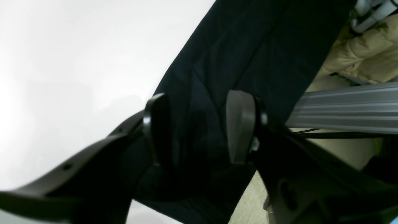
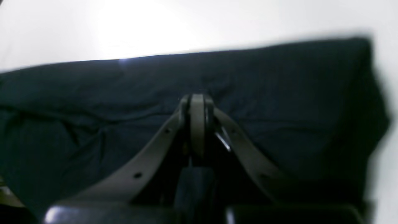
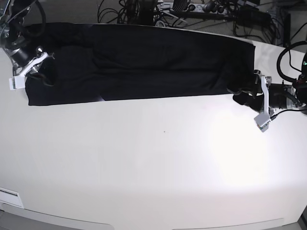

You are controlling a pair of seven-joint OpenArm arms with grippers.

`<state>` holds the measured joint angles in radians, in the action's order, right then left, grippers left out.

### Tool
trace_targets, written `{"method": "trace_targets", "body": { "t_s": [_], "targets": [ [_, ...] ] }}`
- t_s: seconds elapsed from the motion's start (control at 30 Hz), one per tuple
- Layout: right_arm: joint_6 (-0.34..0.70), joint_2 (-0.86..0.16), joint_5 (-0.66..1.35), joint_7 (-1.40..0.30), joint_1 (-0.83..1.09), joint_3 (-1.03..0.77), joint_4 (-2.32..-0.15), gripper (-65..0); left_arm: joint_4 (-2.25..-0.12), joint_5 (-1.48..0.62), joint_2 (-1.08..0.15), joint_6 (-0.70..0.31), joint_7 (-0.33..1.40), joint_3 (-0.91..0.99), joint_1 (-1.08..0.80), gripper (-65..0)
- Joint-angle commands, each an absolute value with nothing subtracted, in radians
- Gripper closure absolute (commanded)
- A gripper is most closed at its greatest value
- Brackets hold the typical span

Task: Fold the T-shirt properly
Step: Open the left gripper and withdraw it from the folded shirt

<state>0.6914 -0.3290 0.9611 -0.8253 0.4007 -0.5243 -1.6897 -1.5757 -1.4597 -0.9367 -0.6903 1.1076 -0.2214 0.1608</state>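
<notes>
The T-shirt (image 3: 158, 62) lies as a long black strip across the bench (image 3: 153, 158). Left end effector (image 1: 199, 127): jaws apart above the cloth; right end effector (image 2: 197, 99): closed over the opposite end.

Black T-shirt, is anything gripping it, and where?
Can't tell for certain: the right gripper is shut over the black T-shirt, but no pinched cloth is clearly visible. The left gripper is open, holding nothing.
</notes>
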Motion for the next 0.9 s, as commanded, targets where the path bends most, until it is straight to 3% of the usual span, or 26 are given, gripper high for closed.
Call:
{"method": "trace_targets", "body": {
  "t_s": [0.0, 0.43, 0.67, 0.87],
  "targets": [
    [0.698, -0.344, 0.958, -0.809, 0.386, -0.514, -1.674, 0.0, -1.586, -1.484, -0.962, -0.698, 1.096, -0.207, 0.178, -31.4],
    [0.698, -0.362, 0.749, -0.833, 0.371, -0.458, -1.630, 0.0, -1.586, -1.466, -0.970, -0.698, 1.091, -0.207, 0.218, -31.4],
    [0.329, -0.364, 0.528, -0.725, 0.371, -0.459, -1.730, 0.0, -1.586, -1.350, -0.970, -0.698, 1.037, -0.207, 0.278, -31.4],
    [0.034, -0.355, 0.424, -0.725, 0.367, -0.459, -1.777, 0.0, -1.586, -1.248, -0.966, -0.599, 0.994, -0.207, 0.277, -31.4]
  ]
}}
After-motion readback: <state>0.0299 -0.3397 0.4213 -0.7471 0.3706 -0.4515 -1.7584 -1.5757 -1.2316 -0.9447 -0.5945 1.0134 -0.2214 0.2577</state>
